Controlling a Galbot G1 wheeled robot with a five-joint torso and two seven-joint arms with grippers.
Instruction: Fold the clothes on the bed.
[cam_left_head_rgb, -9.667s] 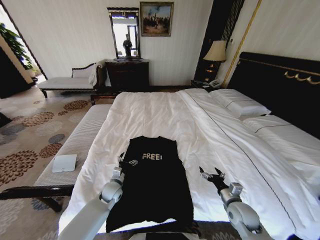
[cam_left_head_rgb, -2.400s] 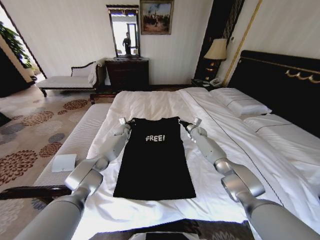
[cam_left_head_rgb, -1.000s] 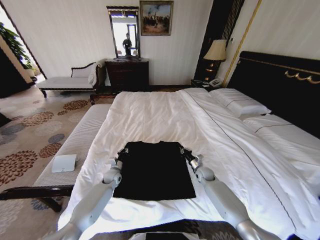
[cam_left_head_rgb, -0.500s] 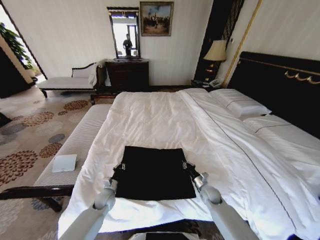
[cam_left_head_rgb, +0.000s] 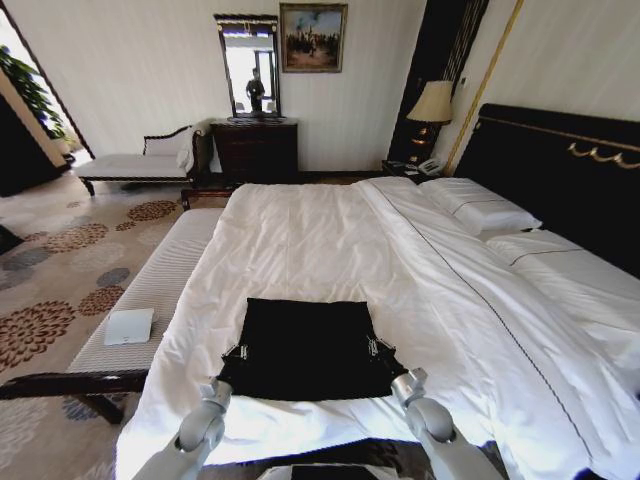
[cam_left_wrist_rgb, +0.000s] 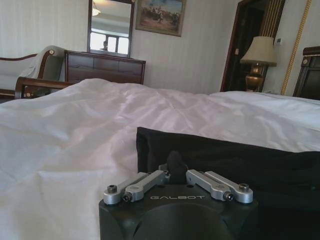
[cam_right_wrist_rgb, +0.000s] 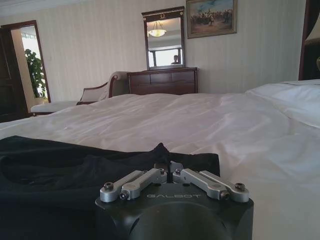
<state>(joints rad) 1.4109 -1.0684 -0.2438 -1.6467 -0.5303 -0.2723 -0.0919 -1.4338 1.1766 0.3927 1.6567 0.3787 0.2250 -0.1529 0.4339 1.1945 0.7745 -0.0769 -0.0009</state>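
bed (cam_left_head_rgb: 330, 230) with white duvet filled centre of head frame | black T-shirt (cam_left_head_rgb: 308, 347) lay folded, lower centre, lettering hidden | left gripper (cam_left_head_rgb: 237, 352) at shirt's lower-left edge, jaws pinched onto black fabric | right gripper (cam_left_head_rgb: 380, 349) at lower-right edge, jaws likewise pinched onto shirt

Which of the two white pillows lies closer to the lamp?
The farther pillow, beside the far end of the headboard, just below the lamp. The other pillow lies nearer the robot, away from the lamp.
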